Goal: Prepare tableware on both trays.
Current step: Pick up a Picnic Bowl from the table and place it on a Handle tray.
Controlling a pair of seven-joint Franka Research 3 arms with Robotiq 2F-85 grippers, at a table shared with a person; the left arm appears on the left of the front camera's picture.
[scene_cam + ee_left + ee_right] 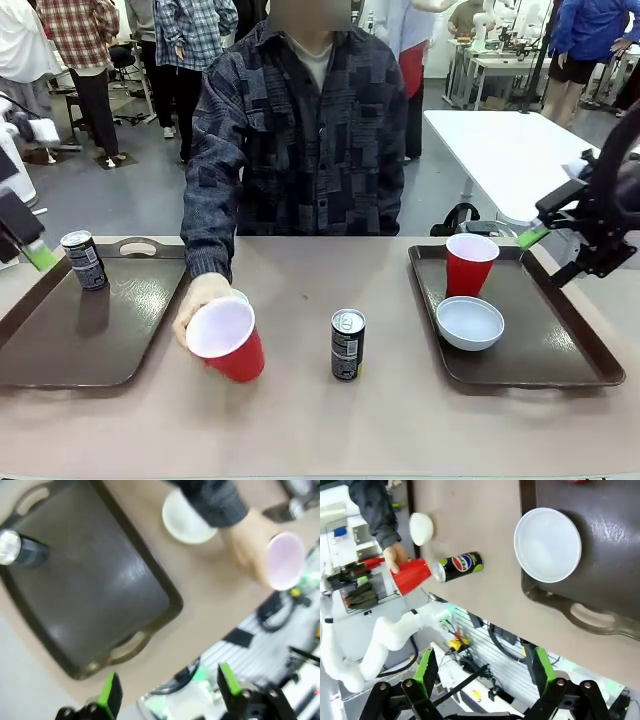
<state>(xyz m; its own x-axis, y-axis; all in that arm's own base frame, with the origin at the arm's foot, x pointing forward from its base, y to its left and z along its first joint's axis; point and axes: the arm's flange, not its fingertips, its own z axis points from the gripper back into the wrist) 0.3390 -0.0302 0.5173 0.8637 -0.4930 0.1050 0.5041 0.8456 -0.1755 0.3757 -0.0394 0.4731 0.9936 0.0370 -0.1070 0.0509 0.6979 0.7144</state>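
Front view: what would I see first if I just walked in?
Most likely the person's hand holding a tilted red cup between the two trays, with a dark can standing on the table close by. Next, the right tray holds an upright red cup and a white bowl, while the left tray carries a lone can.

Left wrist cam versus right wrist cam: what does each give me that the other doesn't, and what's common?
Left wrist: the left tray with a can standing at one end, and the open left gripper. Right wrist: the right tray with a bowl, and the open right gripper. Both: the person's hand holding a tilted red cup, with a loose bowl beside it.
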